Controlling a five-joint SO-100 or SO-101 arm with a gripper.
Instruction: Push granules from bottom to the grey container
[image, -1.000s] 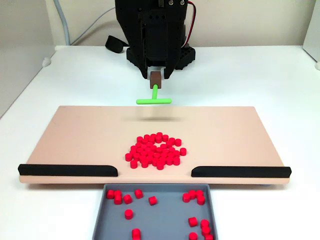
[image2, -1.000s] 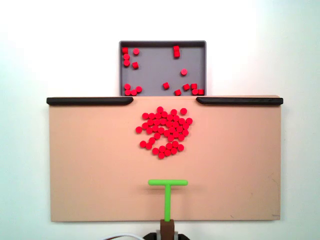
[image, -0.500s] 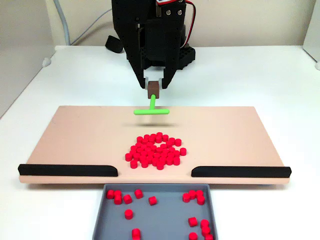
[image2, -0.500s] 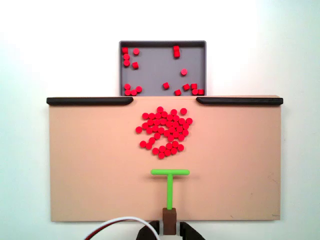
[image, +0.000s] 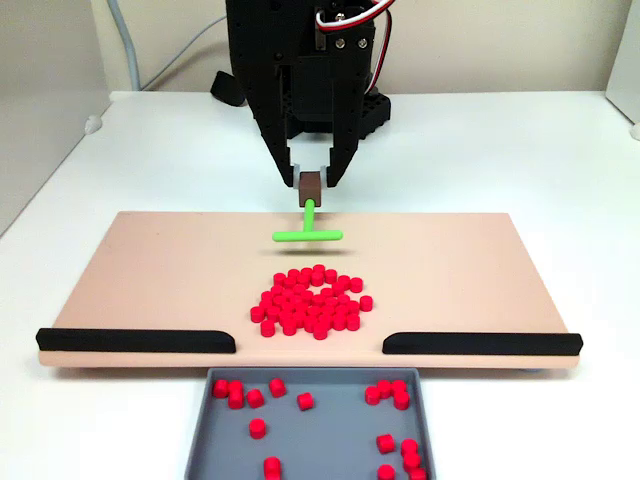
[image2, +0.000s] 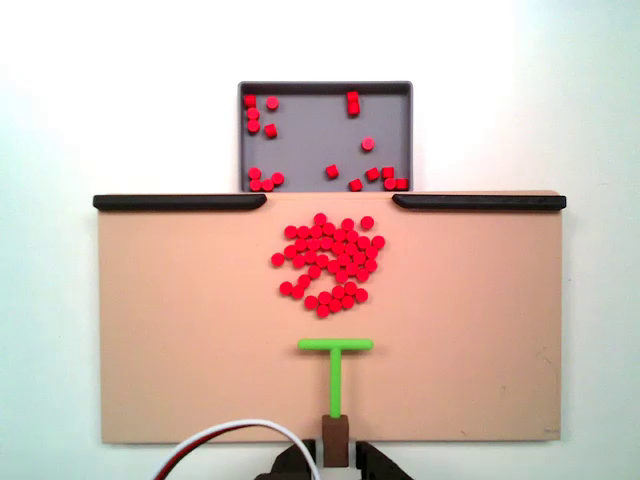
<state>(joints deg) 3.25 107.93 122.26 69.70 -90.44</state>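
A: Granules (image2: 328, 262), where? And list the parts, largest first.

B: White tabletop (image: 520, 150); tan board (image2: 180, 330); grey container (image2: 310, 135) at the gap between two black strips (image2: 180, 202). Most granules lie clustered mid-board, near that gap; some lie scattered inside the container.

A: How do the fixed views differ?

B: One shows the whole container from above; in the other (image: 340, 420) its near edge is cut off. That other shows the black arm (image: 305, 70) standing behind the board.

A: The end effector?

B: The end effector (image: 311, 182) is clenched on the brown block (image: 311, 183) of the green T-shaped pusher (image2: 335, 352). The crossbar lies apart from the cluster. It hovers just above the board.
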